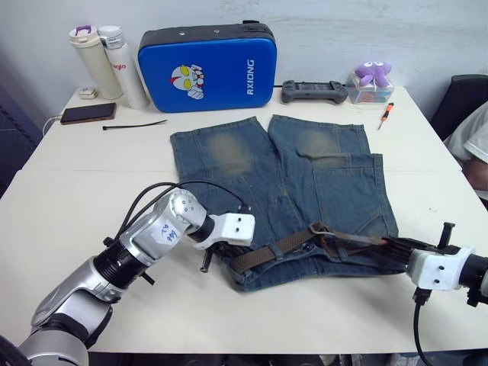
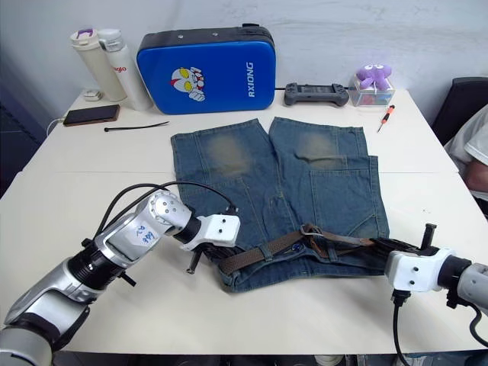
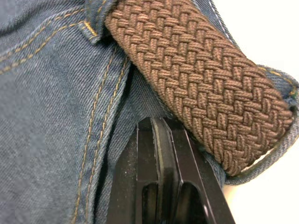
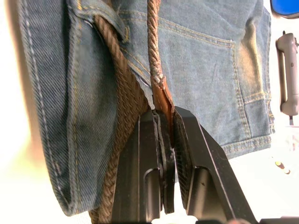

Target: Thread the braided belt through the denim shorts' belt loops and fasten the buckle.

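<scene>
The denim shorts [image 1: 267, 168] lie flat on the white table, waistband toward me. The braided belt [image 1: 274, 248] runs along the waistband, and its brown weave passes under a belt loop [image 3: 98, 18]. What looks like the buckle [image 2: 309, 229] sits near the waistband's middle. My left gripper [image 1: 221, 252] is at the waistband's left end, shut, with its tips against the denim just beside the belt [image 3: 201, 88]. My right gripper [image 1: 387, 248] is at the waistband's right end, shut on the belt's tan leather end piece [image 4: 161, 95].
At the back stand a blue case [image 1: 206, 69], two bottles [image 1: 99, 61], a phone [image 1: 88, 113], a black cable tie [image 1: 133, 124], a game controller [image 1: 314, 91], a purple plush toy [image 1: 372, 74] and a screwdriver [image 1: 386, 113]. A person's sleeve [image 1: 474, 141] shows at the right edge.
</scene>
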Robot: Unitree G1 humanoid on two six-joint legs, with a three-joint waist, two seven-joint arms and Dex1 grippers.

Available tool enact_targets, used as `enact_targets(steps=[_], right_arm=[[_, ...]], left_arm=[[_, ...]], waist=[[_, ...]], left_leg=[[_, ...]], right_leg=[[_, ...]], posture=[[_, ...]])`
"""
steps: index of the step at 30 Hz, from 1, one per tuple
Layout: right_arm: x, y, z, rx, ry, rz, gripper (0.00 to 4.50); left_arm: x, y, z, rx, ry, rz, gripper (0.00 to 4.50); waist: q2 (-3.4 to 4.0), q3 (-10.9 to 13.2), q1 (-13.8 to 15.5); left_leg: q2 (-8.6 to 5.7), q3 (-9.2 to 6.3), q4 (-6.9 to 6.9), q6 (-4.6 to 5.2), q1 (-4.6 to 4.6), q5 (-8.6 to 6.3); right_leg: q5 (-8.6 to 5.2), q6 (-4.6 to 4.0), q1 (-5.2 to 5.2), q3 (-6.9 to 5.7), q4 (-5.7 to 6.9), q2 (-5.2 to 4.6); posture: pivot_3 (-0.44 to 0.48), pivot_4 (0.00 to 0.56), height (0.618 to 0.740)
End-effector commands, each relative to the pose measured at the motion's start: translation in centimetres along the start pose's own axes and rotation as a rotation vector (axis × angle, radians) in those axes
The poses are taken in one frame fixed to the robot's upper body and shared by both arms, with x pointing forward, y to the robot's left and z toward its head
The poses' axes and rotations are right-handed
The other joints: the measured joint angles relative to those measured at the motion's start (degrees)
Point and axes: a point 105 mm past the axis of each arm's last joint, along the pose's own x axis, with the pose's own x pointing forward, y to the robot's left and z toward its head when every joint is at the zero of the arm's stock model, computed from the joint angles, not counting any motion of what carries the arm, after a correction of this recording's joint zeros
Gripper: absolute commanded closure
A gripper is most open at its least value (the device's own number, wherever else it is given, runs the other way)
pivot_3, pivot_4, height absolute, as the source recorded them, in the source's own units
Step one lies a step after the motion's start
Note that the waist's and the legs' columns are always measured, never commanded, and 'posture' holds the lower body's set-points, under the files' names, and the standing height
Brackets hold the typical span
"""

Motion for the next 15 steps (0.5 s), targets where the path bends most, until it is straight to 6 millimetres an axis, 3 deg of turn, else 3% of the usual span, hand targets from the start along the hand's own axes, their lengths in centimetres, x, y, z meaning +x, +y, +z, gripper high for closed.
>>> enact_targets(steps=[1,5,9,13,15], right_arm=[[0.6,0.6,1.0,0.005,-0.014,0.014,4.50],[1.1,1.1,2.2,0.019,-0.040,0.024,4.50],[1.1,1.2,2.3,0.026,-0.032,0.024,4.50],[1.0,1.2,2.3,0.032,-0.027,0.018,4.50],[1.0,1.2,2.2,0.035,-0.024,0.017,4.50]], left_arm=[[-2.3,1.5,3.1,-0.143,-0.192,0.014,4.39],[-4.6,2.4,6.9,-0.226,-0.384,-0.003,4.39],[-4.5,0.8,8.9,-0.217,-0.438,-0.090,4.39],[-2.8,-1.2,8.0,-0.180,-0.341,-0.136,4.39],[-1.4,-0.9,6.1,-0.134,-0.238,-0.074,4.39]], waist=[[-0.05,0.04,0.06],[-0.09,0.06,0.05],[-0.08,0.06,-0.16],[-0.09,0.06,-0.26],[-0.08,0.06,-0.19]], left_leg=[[0.00,0.00,0.04,0.00,-0.09,0.00],[-0.01,0.00,0.11,-0.15,-0.43,0.08],[-0.01,0.06,0.06,-0.42,-0.48,0.24],[0.00,0.14,0.01,-0.49,-0.43,0.28],[-0.01,0.15,0.01,-0.50,-0.40,0.28]], right_leg=[[0.00,0.00,-0.08,0.00,0.03,0.00],[0.00,0.01,-0.47,0.00,0.14,-0.01],[-0.01,0.01,-0.54,0.05,0.17,0.00],[-0.01,0.01,-0.57,0.16,0.22,0.02],[-0.01,0.01,-0.56,0.19,0.22,0.02]], posture=[[0.000,0.150,0.740],[0.000,0.150,0.740],[0.000,0.150,0.740],[0.000,0.150,0.740],[0.000,0.150,0.740]])
